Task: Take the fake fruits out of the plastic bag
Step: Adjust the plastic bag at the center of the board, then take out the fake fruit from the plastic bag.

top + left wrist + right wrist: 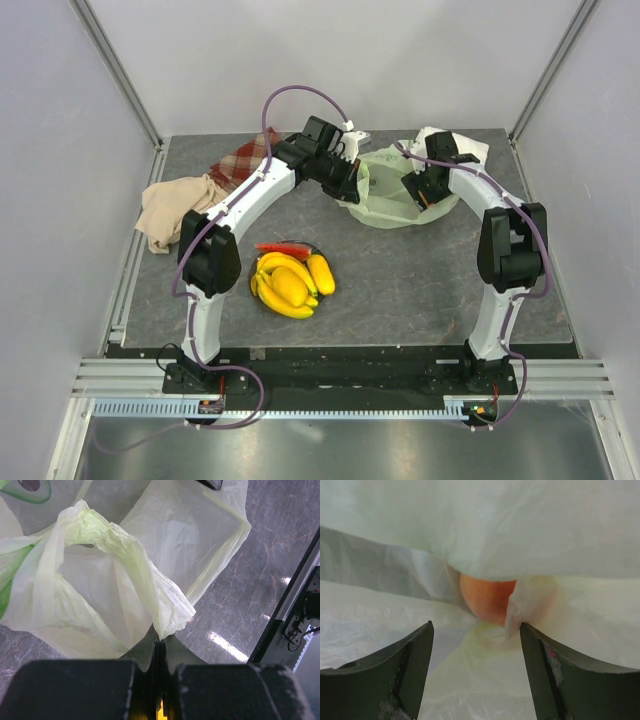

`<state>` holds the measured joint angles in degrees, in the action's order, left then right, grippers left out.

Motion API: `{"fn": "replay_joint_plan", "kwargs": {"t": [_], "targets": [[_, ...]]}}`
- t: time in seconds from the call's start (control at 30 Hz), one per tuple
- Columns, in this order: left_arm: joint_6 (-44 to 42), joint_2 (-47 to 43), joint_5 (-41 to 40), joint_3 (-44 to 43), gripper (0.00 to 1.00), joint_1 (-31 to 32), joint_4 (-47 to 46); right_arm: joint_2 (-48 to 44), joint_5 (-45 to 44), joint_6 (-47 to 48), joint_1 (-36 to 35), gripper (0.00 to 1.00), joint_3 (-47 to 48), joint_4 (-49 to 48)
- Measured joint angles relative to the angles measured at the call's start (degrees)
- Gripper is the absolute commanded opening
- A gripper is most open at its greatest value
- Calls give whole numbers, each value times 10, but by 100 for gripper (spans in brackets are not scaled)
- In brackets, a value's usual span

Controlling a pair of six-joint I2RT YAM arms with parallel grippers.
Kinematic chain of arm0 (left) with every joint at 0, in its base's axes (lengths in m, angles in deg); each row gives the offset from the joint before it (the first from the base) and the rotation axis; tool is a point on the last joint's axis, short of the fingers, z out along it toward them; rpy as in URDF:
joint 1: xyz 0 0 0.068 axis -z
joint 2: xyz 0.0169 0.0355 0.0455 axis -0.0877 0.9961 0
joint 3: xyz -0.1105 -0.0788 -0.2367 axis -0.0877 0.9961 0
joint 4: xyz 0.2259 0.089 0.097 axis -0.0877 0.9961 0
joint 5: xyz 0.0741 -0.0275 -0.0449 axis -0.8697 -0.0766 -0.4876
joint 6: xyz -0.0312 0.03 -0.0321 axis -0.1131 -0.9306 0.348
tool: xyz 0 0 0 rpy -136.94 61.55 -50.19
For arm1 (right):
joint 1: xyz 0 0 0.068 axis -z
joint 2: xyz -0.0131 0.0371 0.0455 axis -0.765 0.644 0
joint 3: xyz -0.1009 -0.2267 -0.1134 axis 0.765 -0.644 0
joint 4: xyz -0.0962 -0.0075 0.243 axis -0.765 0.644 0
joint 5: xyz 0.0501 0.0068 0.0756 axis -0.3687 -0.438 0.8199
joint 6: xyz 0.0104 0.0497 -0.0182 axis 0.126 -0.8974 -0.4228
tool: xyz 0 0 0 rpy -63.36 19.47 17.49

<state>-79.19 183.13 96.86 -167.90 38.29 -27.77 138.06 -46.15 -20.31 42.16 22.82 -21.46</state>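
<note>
- In the upper middle of the top view lies the thin pale yellow-green plastic bag [385,200].
- The left gripper [159,642] pinches the bag's crinkly handle loop [125,545] tight.
- The right gripper [476,630] stands wide inside the bag, holding nothing.
- A round orange-pink plastic peach [487,597] sits just ahead, half covered.
- Lower down, yellow plastic bananas [280,290] lie outside the bag.

On my grey marbled table [420,275] I see a red checked cloth [243,160] far left, a crumpled beige cloth [175,212] just beside it, and a white cloth [476,150] far right.
</note>
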Motion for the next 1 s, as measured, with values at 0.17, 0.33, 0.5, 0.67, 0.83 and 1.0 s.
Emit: {"fn": "replay_joint_plan", "kwargs": {"t": [0.17, 0.33, 0.5, 0.67, 0.83, 1.0], "targets": [[0, 0, 0, 0, 2, 0, 0, 8, 3, -6, 0, 77, -3, 8], [0, 0, 0, 10, 2, 0, 0, -1, 5, -2, -9, 77, 0, 17], [0, 0, 0, 11, 2, 0, 2, -47, 31, 12, -37, 74, 0, 25], [0, 0, 0, 11, 1, 0, 2, -82, 68, 27, -78, 72, 1, 11], [0, 0, -5, 15, 2, -2, 7, -20, 69, 38, -76, 71, 29, 9], [-6, -1, -5, 21, 1, -1, 13, 54, 63, 44, -48, 72, 79, 11]]}}
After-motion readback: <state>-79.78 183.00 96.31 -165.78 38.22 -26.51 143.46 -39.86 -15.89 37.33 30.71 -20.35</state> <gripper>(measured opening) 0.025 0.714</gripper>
